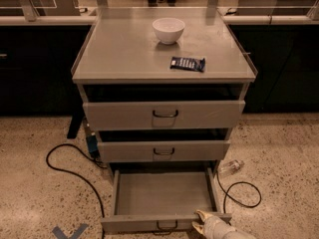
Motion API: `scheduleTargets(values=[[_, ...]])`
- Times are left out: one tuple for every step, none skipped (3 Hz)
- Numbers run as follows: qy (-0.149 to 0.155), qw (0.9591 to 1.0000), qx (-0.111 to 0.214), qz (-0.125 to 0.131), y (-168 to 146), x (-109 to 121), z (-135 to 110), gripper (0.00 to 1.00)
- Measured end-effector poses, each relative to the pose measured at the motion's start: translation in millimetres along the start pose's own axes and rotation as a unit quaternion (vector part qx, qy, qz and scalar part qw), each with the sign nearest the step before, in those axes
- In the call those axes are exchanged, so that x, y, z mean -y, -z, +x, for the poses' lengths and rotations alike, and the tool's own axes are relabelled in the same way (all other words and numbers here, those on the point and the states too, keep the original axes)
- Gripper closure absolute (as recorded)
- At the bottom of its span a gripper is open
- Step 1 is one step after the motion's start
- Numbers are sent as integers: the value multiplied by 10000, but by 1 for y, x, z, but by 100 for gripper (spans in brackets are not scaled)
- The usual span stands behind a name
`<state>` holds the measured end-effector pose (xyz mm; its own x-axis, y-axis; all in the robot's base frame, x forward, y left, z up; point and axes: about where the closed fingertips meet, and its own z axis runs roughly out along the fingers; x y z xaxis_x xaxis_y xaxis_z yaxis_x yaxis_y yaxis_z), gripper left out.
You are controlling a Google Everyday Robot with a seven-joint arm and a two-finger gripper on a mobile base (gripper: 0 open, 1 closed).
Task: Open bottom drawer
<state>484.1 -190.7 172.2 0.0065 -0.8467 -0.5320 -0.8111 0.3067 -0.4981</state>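
The bottom drawer (164, 193) of the grey metal cabinet is pulled far out, showing its plain grey empty inside. Its front edge runs along the bottom of the view with a small dark wire handle (164, 227) at centre. My gripper (201, 220), pale and cream-coloured, comes in from the bottom right and sits at the right part of the drawer's front edge, just right of the handle. The middle drawer (163, 151) and the top drawer (164, 114) above are each pulled out a little.
A white bowl (168, 30) and a dark blue packet (187, 63) lie on the cabinet top (124, 59). Black cables loop on the speckled floor at left (70, 171) and right (244, 195). A clear bottle (230, 166) lies right of the cabinet. Dark counters stand behind.
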Motion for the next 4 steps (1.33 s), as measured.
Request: scheduleTargets(values=[[0, 10000, 0, 0, 0, 0, 0, 36], [0, 10000, 0, 0, 0, 0, 0, 12], [0, 10000, 1, -1, 0, 0, 0, 0], [0, 10000, 1, -1, 0, 0, 0, 0]])
